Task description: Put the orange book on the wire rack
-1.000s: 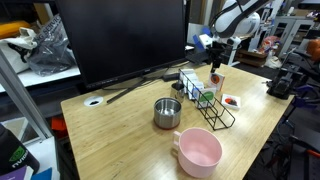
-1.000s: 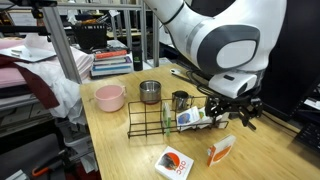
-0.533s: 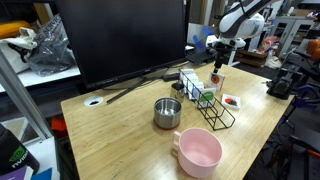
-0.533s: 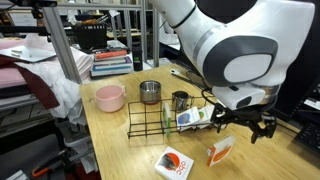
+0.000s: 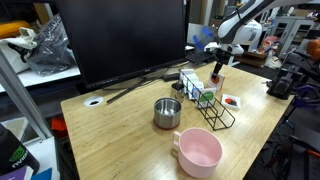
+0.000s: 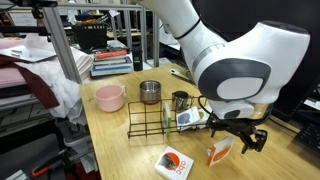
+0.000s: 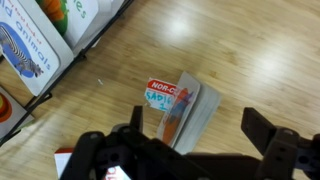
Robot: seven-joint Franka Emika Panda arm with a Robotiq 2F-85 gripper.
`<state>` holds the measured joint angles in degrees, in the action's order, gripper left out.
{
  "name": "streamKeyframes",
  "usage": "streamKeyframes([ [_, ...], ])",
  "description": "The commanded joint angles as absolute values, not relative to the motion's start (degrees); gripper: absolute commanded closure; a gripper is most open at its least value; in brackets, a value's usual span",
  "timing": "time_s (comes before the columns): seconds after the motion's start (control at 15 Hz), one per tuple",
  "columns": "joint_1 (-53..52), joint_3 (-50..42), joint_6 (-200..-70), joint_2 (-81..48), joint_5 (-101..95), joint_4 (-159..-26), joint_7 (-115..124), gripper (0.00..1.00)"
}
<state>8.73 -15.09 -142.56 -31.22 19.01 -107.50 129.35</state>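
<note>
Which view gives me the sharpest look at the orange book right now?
Wrist view: the orange book is reasonably sharp, while the gripper near the lens is dark and soft. In an exterior view the orange book is small and coarse.

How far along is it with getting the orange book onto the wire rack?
Nothing is finished yet: the orange book stands on the table, apart from the wire rack. In hand: the gripper hangs open over the book, one finger to each side, not gripping it. Left: close on the book, lift it and set it on the rack.
</note>
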Motion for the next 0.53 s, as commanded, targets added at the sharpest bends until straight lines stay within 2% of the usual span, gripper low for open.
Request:
streamKeyframes([
  [0.0, 9.52, -14.17, -143.11, -32.09, 19.75, -106.72, 131.72, 0.0],
  [0.07, 9.34, -14.33, -143.88, -32.43, 19.6, -106.67, 132.47, 0.0],
  [0.13, 9.17, -14.51, -144.33, -32.82, 19.34, -106.48, 133.31, 0.16],
  [0.2, 9.18, -14.47, -144.56, -33.14, 19.34, -106.29, 133.82, 0.27],
  [0.47, 9.04, -14.73, -146.09, -34.72, 18.78, -105.33, 136.0, 0.56],
])
